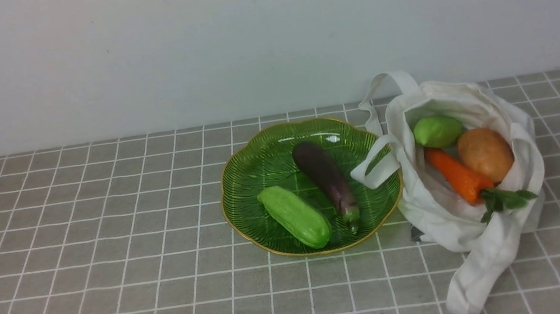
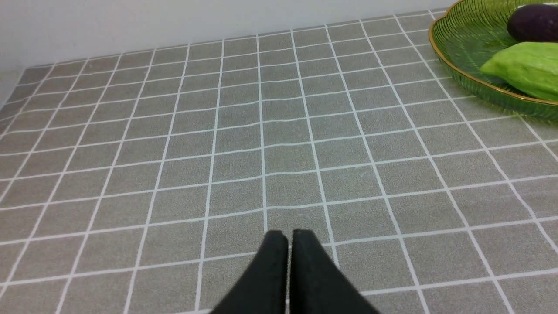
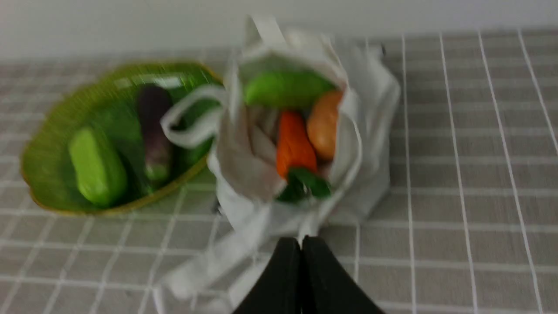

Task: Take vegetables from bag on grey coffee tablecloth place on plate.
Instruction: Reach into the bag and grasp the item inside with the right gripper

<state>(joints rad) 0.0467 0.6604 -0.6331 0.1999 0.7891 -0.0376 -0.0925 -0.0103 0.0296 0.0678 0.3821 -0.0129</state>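
Right of centre on the grey tablecloth (image 1: 125, 266), front view: white cloth bag (image 1: 431, 201), mouth open, three veg inside. Light-green vegetable (image 1: 438, 131) toward the cloth's far edge, potato (image 1: 485, 154) and carrot (image 1: 459, 175) nearer, side by side; carrot's green leaves hang over the bag's near rim. One strap loop lies over the right rim of the green plate (image 1: 244, 216), another strap trails toward the cloth's near edge. Plate sits just left of the bag, holding a dark purple eggplant (image 1: 327, 178) and a long green vegetable (image 1: 297, 217), apart from each other. Plate's far rim is near the cloth's far edge

Left wrist view: left gripper (image 2: 289, 237) narrow, tips nearly together, nothing between them, over the gridded cloth. Part of plate in view with both its veg

Right wrist view, blurred: right gripper (image 3: 304, 244) closed up, fingertips together, no veg held. Bag and plate both in view, same three veg in the bag
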